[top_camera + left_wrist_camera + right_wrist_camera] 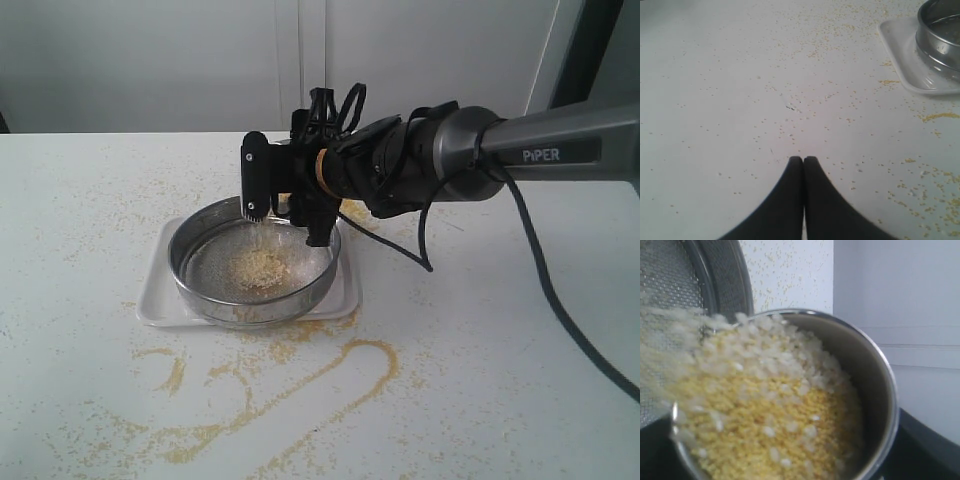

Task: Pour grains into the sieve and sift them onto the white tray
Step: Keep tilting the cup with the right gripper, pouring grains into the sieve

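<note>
My right gripper [287,225] is shut on a small steel cup [880,385], tipped over the far edge of the sieve [192,280]. Yellow and off-white grains [775,415] fill the cup and spill over its lip toward the mesh. A pale heap of grains [258,268] lies inside the sieve. The sieve stands on the white tray [155,300]. My left gripper [803,159] is shut and empty, low over the bare table, with the tray [905,60] and the sieve [935,35] off to one side. It is out of the exterior view.
Curved trails of spilled grains [340,375] lie on the table in front of the tray, with loose specks scattered around. The right arm's black cable [545,290] hangs over the table on the right. A white wall stands behind.
</note>
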Robot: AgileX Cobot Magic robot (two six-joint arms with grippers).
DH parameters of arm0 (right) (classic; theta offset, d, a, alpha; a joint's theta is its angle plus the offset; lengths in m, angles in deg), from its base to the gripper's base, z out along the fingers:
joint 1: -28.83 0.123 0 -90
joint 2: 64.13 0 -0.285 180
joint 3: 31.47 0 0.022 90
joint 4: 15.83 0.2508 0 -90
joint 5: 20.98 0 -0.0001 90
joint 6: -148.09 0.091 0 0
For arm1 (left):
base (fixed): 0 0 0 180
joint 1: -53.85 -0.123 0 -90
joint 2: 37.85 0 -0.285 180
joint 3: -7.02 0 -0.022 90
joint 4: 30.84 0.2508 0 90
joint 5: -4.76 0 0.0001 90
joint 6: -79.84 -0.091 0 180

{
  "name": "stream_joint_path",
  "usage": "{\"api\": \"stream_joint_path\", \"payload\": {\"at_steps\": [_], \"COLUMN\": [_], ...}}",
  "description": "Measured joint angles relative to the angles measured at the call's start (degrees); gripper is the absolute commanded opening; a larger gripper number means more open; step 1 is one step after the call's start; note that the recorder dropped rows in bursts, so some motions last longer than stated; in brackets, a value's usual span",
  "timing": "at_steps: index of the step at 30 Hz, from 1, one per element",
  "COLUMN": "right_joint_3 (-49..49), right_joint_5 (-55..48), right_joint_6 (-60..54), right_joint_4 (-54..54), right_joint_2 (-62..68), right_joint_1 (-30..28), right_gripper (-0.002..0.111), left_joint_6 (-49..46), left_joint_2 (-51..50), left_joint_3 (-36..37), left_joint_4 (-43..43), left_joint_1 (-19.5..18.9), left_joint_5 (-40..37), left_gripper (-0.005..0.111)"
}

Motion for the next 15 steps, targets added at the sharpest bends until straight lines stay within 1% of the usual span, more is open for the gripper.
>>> {"api": "stream_joint_path", "payload": {"at_steps": [7,15], "right_joint_3": [0.00,0.00], "right_joint_5": [-2.43,-2.86], "right_joint_6": [-1.50,-1.88], "right_joint_4": [0.24,0.24], "right_joint_2": [0.00,0.00], "right_joint_1": [0.00,0.12], "right_gripper": [0.000,0.000], "left_joint_6": [0.00,0.00], "left_joint_2": [0.00,0.00], "left_joint_3": [0.00,0.00], "left_joint_4": [0.00,0.00], "left_joint_1": [0.00,0.00], "left_joint_5": [0.00,0.00], "left_gripper": [0.000,0.000]}}
